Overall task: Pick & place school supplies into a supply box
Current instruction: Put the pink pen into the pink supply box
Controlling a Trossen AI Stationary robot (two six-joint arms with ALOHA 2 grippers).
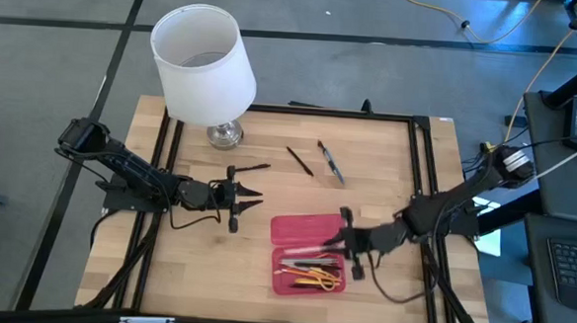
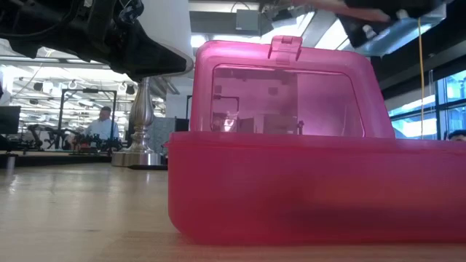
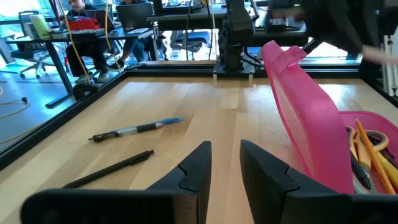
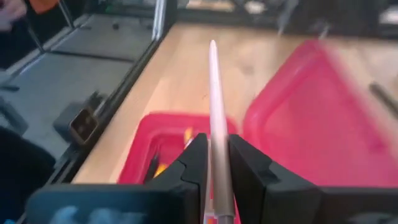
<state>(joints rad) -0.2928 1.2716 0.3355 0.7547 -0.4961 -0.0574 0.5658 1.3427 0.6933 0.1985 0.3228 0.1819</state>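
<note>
The right gripper (image 4: 214, 163) hangs over the open box (image 1: 308, 254) near the table's front edge, pinching a grey pen (image 4: 216, 112) lengthwise, probably so it can drop flat among the supplies (image 1: 312, 273) already in the tray. The left gripper (image 1: 250, 201) waits mid-table, fingers slightly spread and empty. Three pens (image 1: 314, 161) lie toward the back edge, yet to be fetched.
</note>
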